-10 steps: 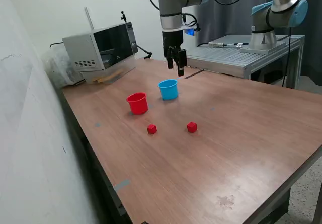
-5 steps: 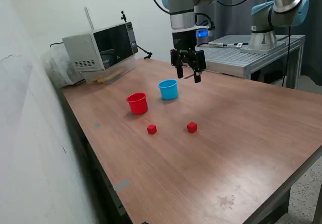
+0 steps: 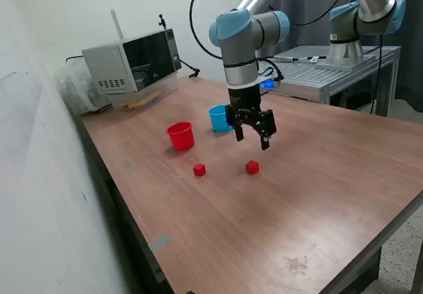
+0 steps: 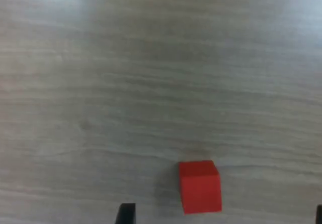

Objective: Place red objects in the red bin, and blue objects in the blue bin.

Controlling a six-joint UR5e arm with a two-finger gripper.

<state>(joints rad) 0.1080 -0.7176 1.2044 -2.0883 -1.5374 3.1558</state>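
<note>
Jaws [image 3: 252,139] spread apart, holding nothing, hanging above the surface [image 3: 317,175]. Red cube [image 3: 252,167] sits on the wood just below them, a little off centre; second cube [image 3: 199,169] well apart. Red cup [image 3: 180,135] and blue cup [image 3: 220,117] upright beyond. Likely step: grasp the near cube. Centre over it, square to its faces, then descend straight.
</note>
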